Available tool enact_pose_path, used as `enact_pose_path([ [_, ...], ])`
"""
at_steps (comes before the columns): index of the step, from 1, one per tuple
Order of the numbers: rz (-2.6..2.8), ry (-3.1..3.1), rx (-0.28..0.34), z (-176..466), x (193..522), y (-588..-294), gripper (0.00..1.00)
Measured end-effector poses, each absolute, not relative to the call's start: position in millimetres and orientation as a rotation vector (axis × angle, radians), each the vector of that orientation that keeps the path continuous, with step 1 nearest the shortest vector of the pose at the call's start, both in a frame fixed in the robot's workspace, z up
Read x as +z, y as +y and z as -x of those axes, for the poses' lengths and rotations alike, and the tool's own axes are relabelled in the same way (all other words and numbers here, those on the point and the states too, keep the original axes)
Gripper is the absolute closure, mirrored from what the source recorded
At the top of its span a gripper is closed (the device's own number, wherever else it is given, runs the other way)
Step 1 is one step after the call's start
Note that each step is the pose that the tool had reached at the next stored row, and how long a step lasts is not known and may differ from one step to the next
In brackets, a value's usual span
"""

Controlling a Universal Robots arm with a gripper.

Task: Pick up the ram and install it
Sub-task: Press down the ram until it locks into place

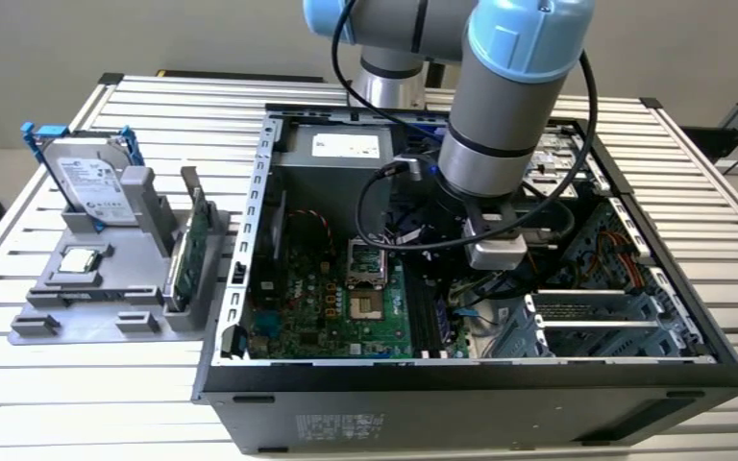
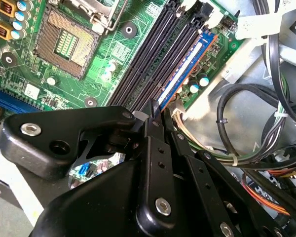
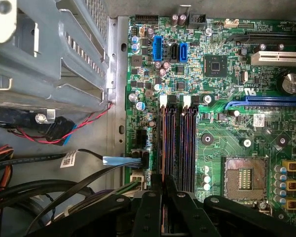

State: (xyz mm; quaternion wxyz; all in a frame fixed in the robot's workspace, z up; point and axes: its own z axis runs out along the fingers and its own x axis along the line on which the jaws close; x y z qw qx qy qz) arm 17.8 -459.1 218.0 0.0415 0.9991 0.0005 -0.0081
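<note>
pinching the ram (image 2: 185, 66) seated in the outermost slot (image 3: 164, 143), fingers (image 2: 154, 114) closed.

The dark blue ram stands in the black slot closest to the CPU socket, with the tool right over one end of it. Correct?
Not quite. In the second wrist view the ram stands in the slot farthest from the CPU socket, along the board's edge. The tool is indeed right over one end of it.

The hand (image 2: 157, 112) pinches the dark blue ram (image 2: 185, 69) seated in the motherboard's (image 2: 34, 84) outermost slot.
</note>
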Motion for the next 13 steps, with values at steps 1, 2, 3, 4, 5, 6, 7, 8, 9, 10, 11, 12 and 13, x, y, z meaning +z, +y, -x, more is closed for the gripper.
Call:
enact_pose_path([
  [1, -3.058, 0.001, -0.025, -17.7, 218.0, -459.1, 1.0],
  [2, -3.059, 0.002, -0.025, -17.7, 217.9, -459.1, 1.0],
  [3, -3.059, 0.002, -0.025, -17.5, 217.9, -459.2, 1.0],
  [4, -3.059, 0.002, -0.025, -17.4, 218.0, -459.2, 1.0],
  [5, -3.058, 0.001, -0.025, -16.9, 217.9, -459.2, 1.0],
  [6, -3.058, 0.001, -0.025, -16.2, 217.8, -459.3, 1.0],
  [7, -3.058, 0.001, -0.025, -15.8, 217.8, -459.3, 1.0],
  [8, -3.058, 0.001, -0.025, -15.8, 217.7, -459.3, 1.0],
  [9, -3.059, 0.001, -0.025, -15.8, 217.2, -459.2, 1.0],
  [10, -3.059, 0.001, -0.025, -15.8, 216.3, -459.2, 1.0],
  [11, -3.059, 0.001, -0.025, -15.8, 215.1, -459.2, 1.0],
  [12, -3.058, 0.001, -0.025, -15.7, 213.7, -459.2, 1.0],
  [13, -3.059, 0.001, -0.025, -15.7, 212.8, -459.2, 1.0],
])
